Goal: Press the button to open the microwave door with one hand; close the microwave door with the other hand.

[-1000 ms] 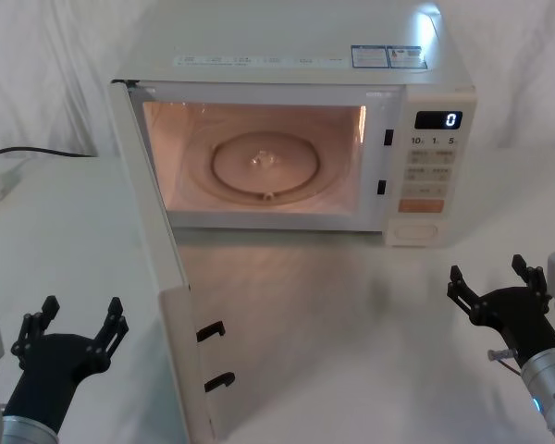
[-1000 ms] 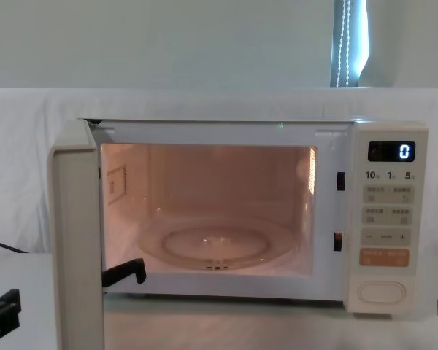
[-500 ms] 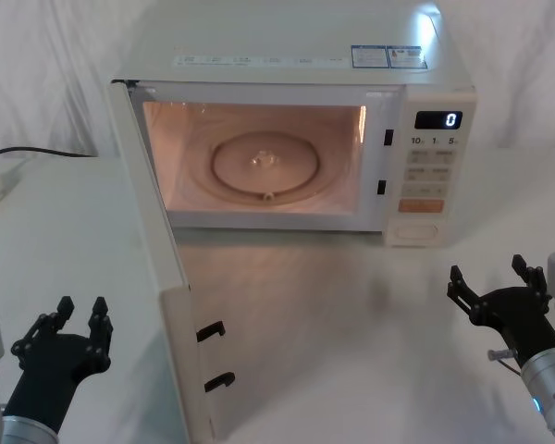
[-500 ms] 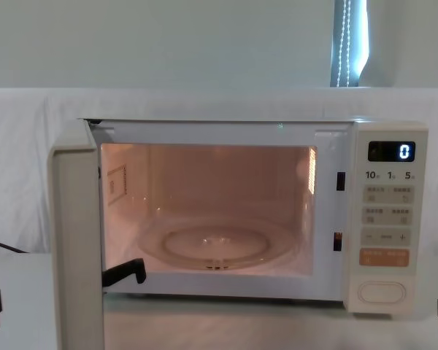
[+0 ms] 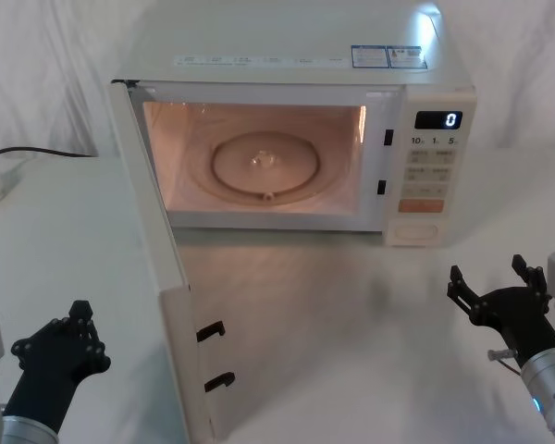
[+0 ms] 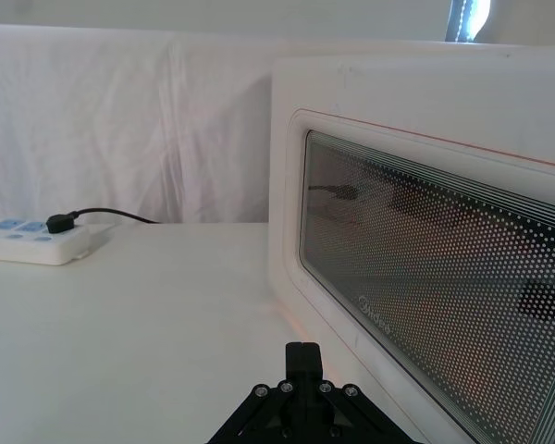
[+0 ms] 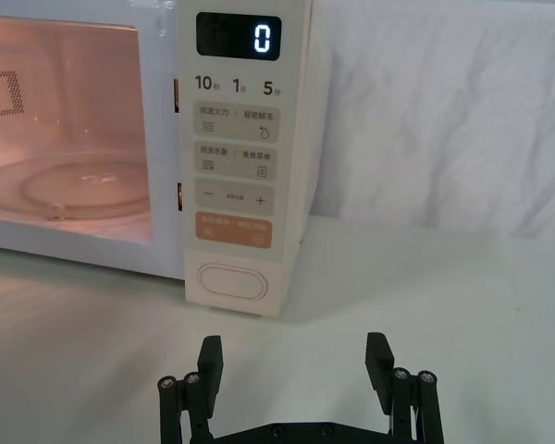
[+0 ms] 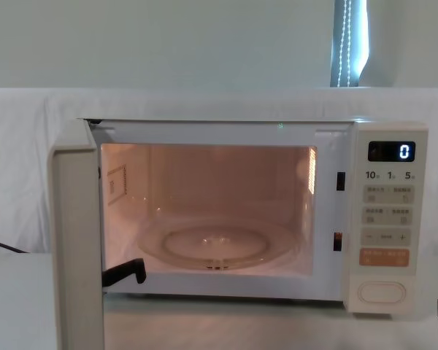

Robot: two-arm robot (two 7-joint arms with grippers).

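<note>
I see my left hand (image 5: 76,326) pinched narrow beside the microwave (image 5: 296,139) door (image 5: 162,277), right hand (image 5: 496,289) spread wide

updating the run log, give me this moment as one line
microwave door open | left claw shut, outside door | right claw open, near button

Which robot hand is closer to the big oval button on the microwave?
The right. The right end effector hovers above the table just in front of the button, slightly to its right. The left end effector is far across, beyond the open door.
</note>
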